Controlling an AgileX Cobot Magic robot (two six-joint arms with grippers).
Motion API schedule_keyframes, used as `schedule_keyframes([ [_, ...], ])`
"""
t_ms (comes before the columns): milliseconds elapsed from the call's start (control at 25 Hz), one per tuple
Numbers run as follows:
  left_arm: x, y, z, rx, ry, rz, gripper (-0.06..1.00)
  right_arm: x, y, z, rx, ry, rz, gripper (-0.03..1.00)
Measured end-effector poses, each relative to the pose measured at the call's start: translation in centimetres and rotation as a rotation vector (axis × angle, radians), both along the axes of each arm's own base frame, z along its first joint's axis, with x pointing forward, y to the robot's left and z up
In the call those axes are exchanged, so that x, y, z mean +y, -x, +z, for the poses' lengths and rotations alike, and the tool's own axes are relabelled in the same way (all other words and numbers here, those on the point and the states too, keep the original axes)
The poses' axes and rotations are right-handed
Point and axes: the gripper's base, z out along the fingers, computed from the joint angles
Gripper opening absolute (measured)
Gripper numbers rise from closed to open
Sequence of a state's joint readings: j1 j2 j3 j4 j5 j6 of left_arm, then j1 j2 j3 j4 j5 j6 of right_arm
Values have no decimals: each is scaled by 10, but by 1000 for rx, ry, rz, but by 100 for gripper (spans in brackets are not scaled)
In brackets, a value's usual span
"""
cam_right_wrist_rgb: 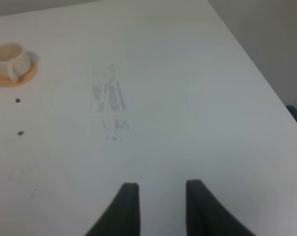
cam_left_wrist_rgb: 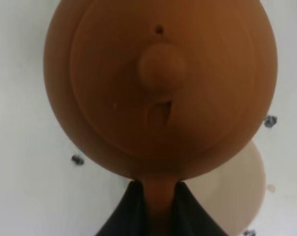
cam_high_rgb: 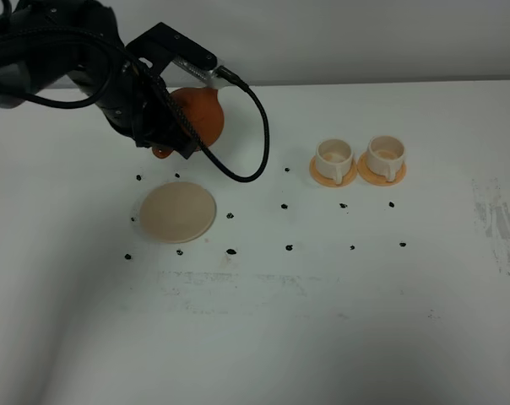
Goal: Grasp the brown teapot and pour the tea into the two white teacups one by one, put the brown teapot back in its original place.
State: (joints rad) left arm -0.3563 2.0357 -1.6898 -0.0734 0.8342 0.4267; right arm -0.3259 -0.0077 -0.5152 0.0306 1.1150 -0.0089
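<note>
The left gripper (cam_left_wrist_rgb: 158, 199) pinches the handle of the brown teapot (cam_high_rgb: 203, 114), held up at the far left just behind the coaster (cam_high_rgb: 177, 212); I think it must next go right to the two white teacups (cam_high_rgb: 333, 156) and tip gently.

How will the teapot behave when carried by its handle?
The teapot looks like clay: likely rigid, breakable. Gripped only at the handle, its wide body may twist in the left gripper. The knobbed lid could slip off when tilted.
</note>
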Motion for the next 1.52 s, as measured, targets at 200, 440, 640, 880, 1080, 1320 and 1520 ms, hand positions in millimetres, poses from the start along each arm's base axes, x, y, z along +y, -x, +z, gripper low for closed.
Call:
schedule_keyframes([
  [200, -27, -19, -3, 15, 29, -73, 8, 0, 0, 0, 0, 0, 0, 22],
  [440, -58, -32, -1, -25, 31, -157, 8, 0, 0, 0, 0, 0, 0, 22],
  [640, -77, -36, -11, -47, 8, -219, 8, 0, 0, 0, 0, 0, 0, 22],
  [880, -93, -39, -14, -142, 4, -253, 8, 0, 0, 0, 0, 0, 0, 22],
  [1080, -97, -43, -20, -185, -7, -266, 8, 0, 0, 0, -1, 0, 0, 22],
  [1320, -99, -43, -30, -187, -47, -330, 8, 0, 0, 0, -1, 0, 0, 22],
  [1520, -99, -44, -30, -216, -75, -388, 8, 0, 0, 0, -1, 0, 0, 22],
])
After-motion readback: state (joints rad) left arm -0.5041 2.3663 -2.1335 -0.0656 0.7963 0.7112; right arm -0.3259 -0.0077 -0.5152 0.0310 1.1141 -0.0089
